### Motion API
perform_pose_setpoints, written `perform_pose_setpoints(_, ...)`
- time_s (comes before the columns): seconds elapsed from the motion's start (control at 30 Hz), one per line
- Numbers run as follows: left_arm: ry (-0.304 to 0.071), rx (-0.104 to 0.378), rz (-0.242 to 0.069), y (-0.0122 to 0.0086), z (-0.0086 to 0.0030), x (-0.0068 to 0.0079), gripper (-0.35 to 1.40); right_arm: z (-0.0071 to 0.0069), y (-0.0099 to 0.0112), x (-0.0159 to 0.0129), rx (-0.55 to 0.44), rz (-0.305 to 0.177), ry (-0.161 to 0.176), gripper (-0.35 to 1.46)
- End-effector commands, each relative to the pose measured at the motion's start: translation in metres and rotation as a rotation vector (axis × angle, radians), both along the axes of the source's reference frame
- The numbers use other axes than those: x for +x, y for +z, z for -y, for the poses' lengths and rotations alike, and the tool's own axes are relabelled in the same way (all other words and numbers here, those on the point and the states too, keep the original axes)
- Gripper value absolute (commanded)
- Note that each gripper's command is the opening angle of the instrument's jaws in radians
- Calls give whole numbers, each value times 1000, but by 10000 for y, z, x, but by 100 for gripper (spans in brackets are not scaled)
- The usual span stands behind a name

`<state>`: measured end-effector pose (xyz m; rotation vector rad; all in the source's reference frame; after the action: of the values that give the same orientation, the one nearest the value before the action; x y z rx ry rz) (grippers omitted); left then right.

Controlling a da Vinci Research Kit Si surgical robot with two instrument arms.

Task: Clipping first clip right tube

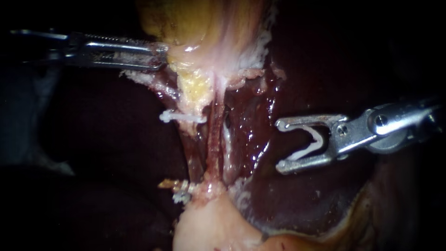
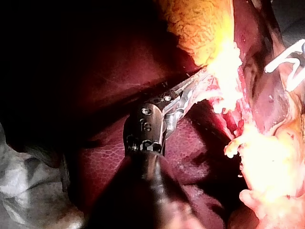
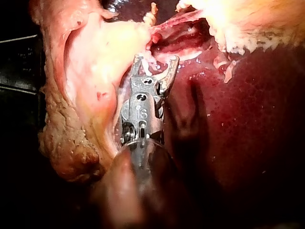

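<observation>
White clip (image 1: 309,148) sits gripped by the right instrument (image 1: 279,146), jaws wide, centre right, off the tubes (image 1: 214,135); left instrument (image 1: 162,56) clamps gallbladder (image 1: 195,28), upper left.

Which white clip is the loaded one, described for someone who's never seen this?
Start at the dark red liver on the right, where the right instrument comes in. The loaded clip sits between its spread jaws. Unlike the placed clip below the gallbladder, it gapes in an open V, held by metal, not tissue.

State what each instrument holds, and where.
Left instrument: the gallbladder, by its lower left edge. Right instrument: a clip, its legs seated against both jaws; no tissue.
</observation>
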<state>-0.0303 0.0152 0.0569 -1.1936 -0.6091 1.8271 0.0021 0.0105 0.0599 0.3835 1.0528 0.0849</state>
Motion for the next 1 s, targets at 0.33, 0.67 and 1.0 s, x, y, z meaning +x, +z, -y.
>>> perform_pose_setpoints(0.33,-33,12,7,-58,-33,44,-35,0,0,0,1,0,0,50)
perform_pose_setpoints(0.67,-46,0,4,-65,-36,53,-35,6,-7,15,64,-30,9,50)
perform_pose_setpoints(1.0,-48,-3,2,-63,-34,50,-35,23,-5,73,264,-70,87,49)
